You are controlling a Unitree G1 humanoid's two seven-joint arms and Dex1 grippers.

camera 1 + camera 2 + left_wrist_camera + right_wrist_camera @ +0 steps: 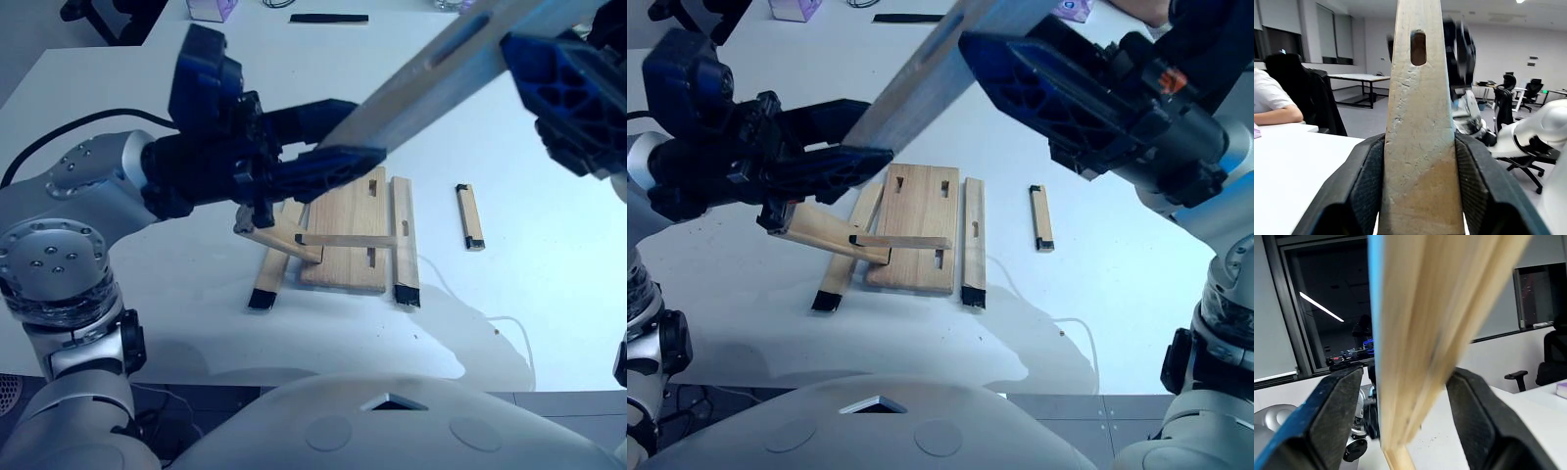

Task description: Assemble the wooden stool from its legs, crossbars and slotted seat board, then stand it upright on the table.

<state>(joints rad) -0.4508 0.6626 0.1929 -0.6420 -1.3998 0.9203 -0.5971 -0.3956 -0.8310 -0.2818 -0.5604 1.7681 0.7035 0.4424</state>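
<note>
A long wooden leg (441, 69) with a slot is held slanting in the air above the table. My left gripper (338, 162) is shut on its lower end, and the left wrist view has the leg (1418, 122) clamped between both fingers (1369, 191). My right gripper (1019, 59) is shut on the upper part, with the leg (1420, 333) between its pads (1474, 416). Below lies the slotted seat board (343, 211) flat on the table. A thin crossbar (348, 240) rests across it. One leg (404, 235) lies along its right side, and two more pieces (274, 269) lean at its left.
A short crossbar (471, 216) lies alone to the right of the board. A white cable (490, 323) runs near the table's front edge. A black strip (328, 18) and a purple box (211, 8) sit at the far edge. Chairs and desks stand in the room behind.
</note>
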